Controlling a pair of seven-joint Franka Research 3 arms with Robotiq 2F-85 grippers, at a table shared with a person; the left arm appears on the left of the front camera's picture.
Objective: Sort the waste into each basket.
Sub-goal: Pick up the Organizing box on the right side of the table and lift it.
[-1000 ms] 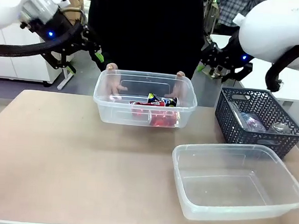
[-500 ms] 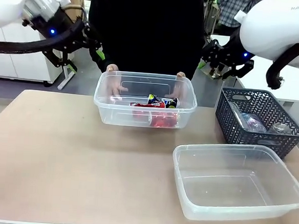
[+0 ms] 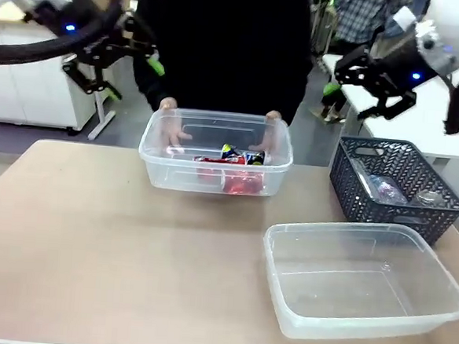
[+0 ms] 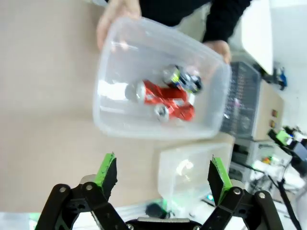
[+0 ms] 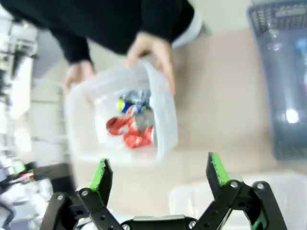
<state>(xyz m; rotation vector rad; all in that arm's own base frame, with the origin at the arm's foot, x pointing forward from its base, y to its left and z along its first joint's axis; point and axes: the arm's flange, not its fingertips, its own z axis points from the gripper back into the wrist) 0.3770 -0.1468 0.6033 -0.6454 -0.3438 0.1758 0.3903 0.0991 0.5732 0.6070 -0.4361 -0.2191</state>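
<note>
A: Front view, entry one?
B: Far clear tub [image 3: 157, 171], held up over the far side of the table [image 3: 91, 241]. Crushed red cans [image 3: 233, 178] are lying inside it. The person's hands [image 3: 169, 103] are gripping its back rim, probably steadying or presenting it.
A: Entry two?
B: Near clear tub [image 3: 352, 228], standing toward the robot's right with nothing in it. I judge it is waiting for the other kind of waste. Just behind it, the dark lattice basket [image 3: 347, 180] is holding clear bottles [image 3: 382, 187], so the sorting looks unfinished.
A: Grippers?
B: Left gripper [image 3: 131, 77] and right gripper [image 3: 351, 102] are hovering high on either side of the person, well apart from every item. Each is showing spread fingers and carrying nothing.
A: Left wrist view?
B: Left gripper [image 4: 162, 167] is looking down with its green pads wide apart and nothing between them. Below it, the far clear tub [image 4: 103, 115] is holding the crushed red cans [image 4: 168, 98], bunched mid-floor. The near clear tub [image 4: 184, 160] is lying just beside it.
A: Right wrist view?
B: Blurred. Right gripper [image 5: 158, 170] is gaping and pinching nothing. The person's hands [image 5: 153, 52] are clasping the far clear tub [image 5: 165, 124] over the crushed red cans [image 5: 132, 132]. The dark lattice basket [image 5: 283, 86] is sitting at the frame's edge.
</note>
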